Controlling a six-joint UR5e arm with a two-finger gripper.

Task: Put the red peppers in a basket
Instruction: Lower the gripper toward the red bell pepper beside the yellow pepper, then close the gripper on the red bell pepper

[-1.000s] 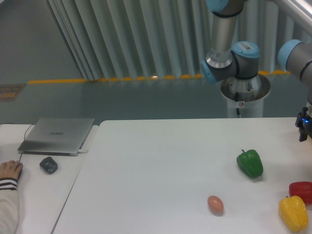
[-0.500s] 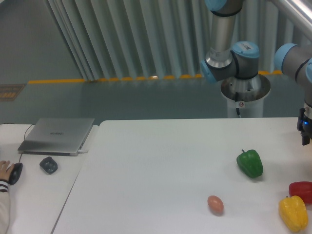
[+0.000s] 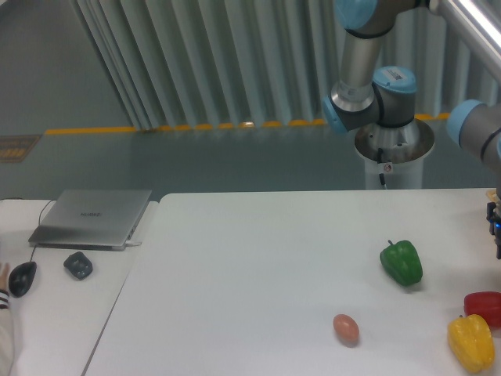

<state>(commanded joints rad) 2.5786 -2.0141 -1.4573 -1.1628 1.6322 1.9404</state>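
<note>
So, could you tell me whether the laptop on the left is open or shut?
Shut. The laptop lies flat on the side table with its silver lid down; no screen or keyboard shows.

The red pepper (image 3: 484, 307) sits right at the counter's (image 3: 258, 266) right edge, half cut off. The yellow pepper (image 3: 471, 342) touches its front-left side, so that way is blocked. The green pepper (image 3: 401, 262) stands off to the left with a gap between. The egg (image 3: 345, 329) is well apart. Room above looks open.
</note>
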